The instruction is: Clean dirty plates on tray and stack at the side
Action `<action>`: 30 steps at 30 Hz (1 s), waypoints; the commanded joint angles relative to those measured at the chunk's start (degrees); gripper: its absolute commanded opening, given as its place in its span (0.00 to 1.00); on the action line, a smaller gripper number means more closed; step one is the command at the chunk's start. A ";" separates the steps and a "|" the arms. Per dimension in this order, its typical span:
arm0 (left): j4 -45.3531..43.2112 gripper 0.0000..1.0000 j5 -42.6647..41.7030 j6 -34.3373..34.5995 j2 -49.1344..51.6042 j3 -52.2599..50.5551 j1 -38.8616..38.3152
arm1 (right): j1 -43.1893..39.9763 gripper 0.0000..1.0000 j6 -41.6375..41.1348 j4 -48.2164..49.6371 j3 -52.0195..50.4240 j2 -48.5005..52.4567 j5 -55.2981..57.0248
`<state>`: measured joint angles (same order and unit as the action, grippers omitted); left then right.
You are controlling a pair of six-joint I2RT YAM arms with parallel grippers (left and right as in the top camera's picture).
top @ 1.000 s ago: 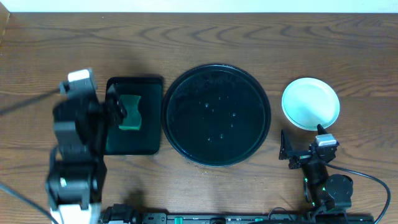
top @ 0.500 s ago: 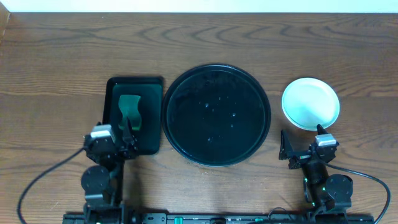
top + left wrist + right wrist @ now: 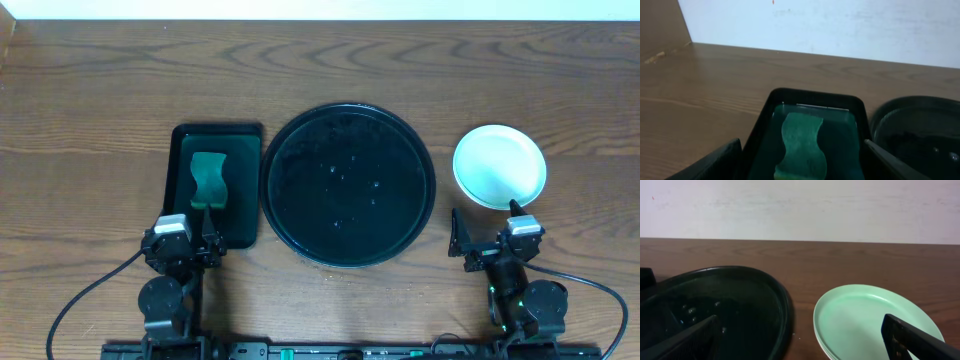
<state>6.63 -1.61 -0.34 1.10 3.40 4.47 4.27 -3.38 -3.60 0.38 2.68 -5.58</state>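
one wooden table (image 3: 100, 80) carries everything. at its middle lies the round black tray (image 3: 300, 170), its floor bare but for a few droplets; no plate is on it. just left of it, nearly touching, lies the small tray (image 3: 216, 127), rectangular and black, with a teal sheen on its floor. to the right of the round tray, apart from its rim, the plates (image 3: 500, 166) sit stacked on the table; the top one is pale mint and looks clean, and the right wrist view shows a second rim under it, though the full count cannot be told. a green wavy-edged sponge (image 3: 208, 180) lies flat in the small tray. the left end effector (image 3: 801, 150) sits at the near end of the small tray, spread wide and holding nothing, the sponge ahead of it. the right end effector (image 3: 800, 322) is raised at the near edge, also spread wide and empty, facing the gap between tray and plates.
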 commanded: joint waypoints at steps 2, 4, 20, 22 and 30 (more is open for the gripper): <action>1.05 0.75 -0.48 -1.60 -1.03 -0.87 0.35 | -0.44 0.99 0.68 -0.28 -0.07 -0.02 -0.24; 0.85 0.75 -0.17 -1.60 -1.03 -1.64 0.35 | -0.44 0.99 0.68 -0.28 -0.07 -0.02 -0.24; -2.62 0.75 0.55 -0.24 -1.05 -3.17 0.28 | -0.44 0.99 0.68 -0.28 -0.07 -0.02 -0.24; -2.64 0.75 0.57 -0.26 -1.05 -3.17 0.28 | -0.44 0.99 0.68 -0.28 -0.07 -0.02 -0.24; -2.64 0.75 0.57 -0.26 -0.81 -3.17 0.28 | -0.44 0.99 0.68 -0.28 -0.07 -0.02 -0.24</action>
<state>3.55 -1.34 -1.13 0.58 2.20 4.47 4.27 -3.38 -3.64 0.38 2.68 -5.58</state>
